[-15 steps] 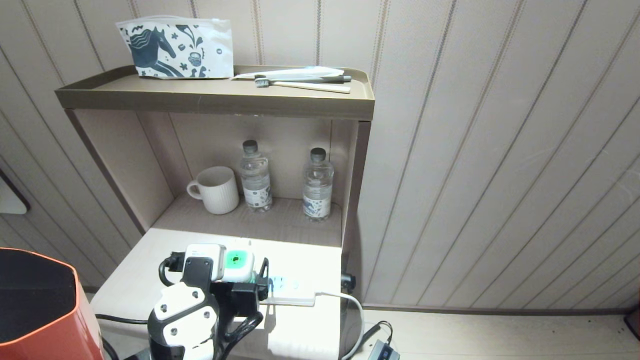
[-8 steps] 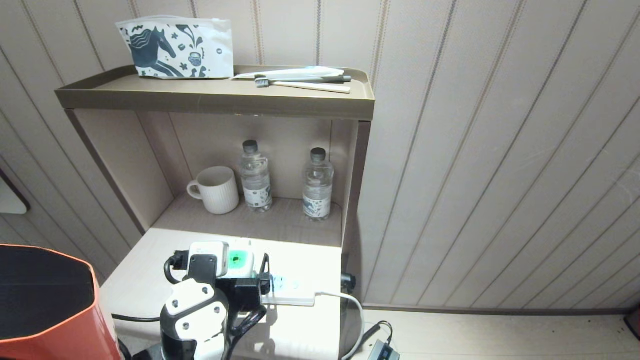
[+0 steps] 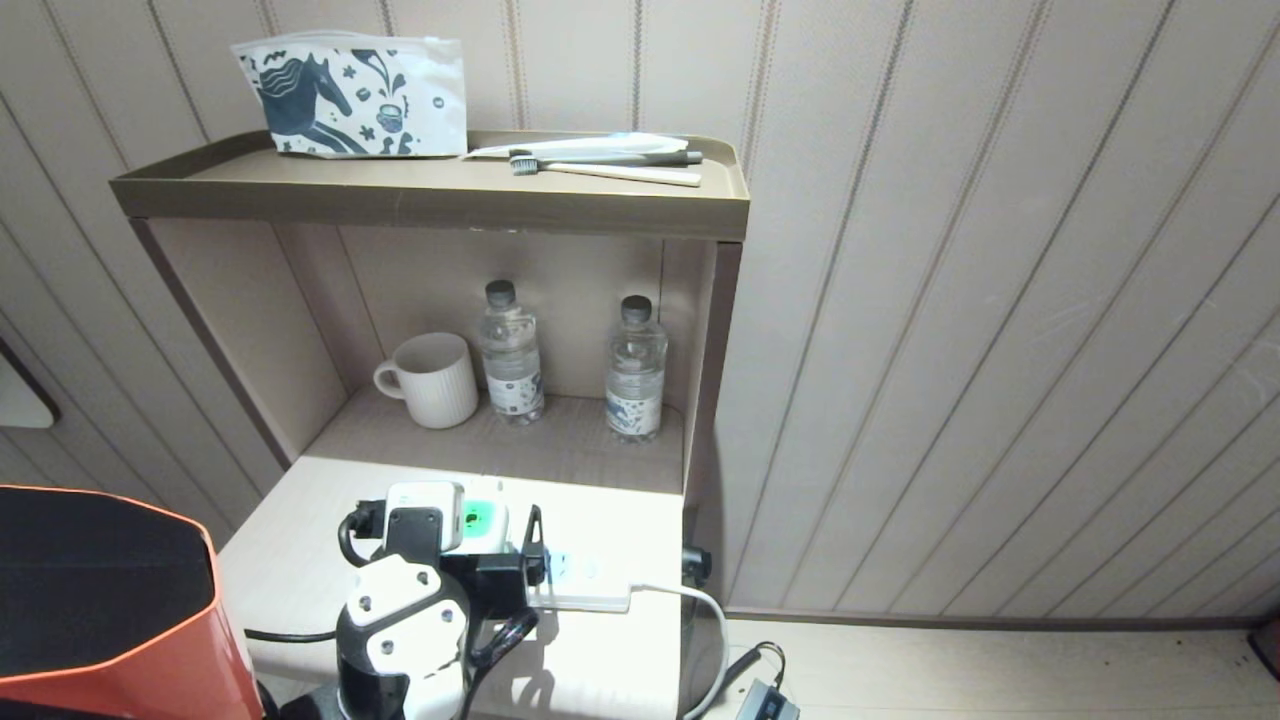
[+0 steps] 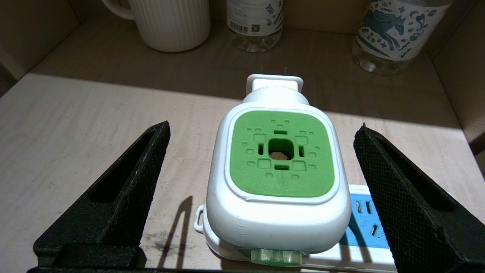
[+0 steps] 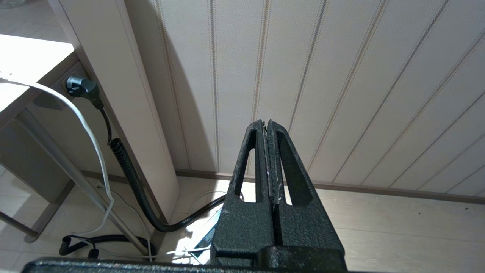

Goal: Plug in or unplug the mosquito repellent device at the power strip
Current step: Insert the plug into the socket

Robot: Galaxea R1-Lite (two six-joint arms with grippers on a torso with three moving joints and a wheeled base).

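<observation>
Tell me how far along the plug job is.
Done: the left gripper is lined up, its open fingers on either side of the device without touching it. In hand: nothing gripped yet. The device lies over the power strip with its prongs exposed, pointing toward the back of the shelf, so it is not plugged in. Left: close on it, seat it in a socket. The right gripper is shut, parked off to the side.

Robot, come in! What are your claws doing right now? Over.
Left claw open, straddling the mosquito repellent device, not touching. Device lying on the power strip, prongs toward the back of the shelf, unplugged. Right claw shut, parked by the wall. Nothing in the way.
</observation>
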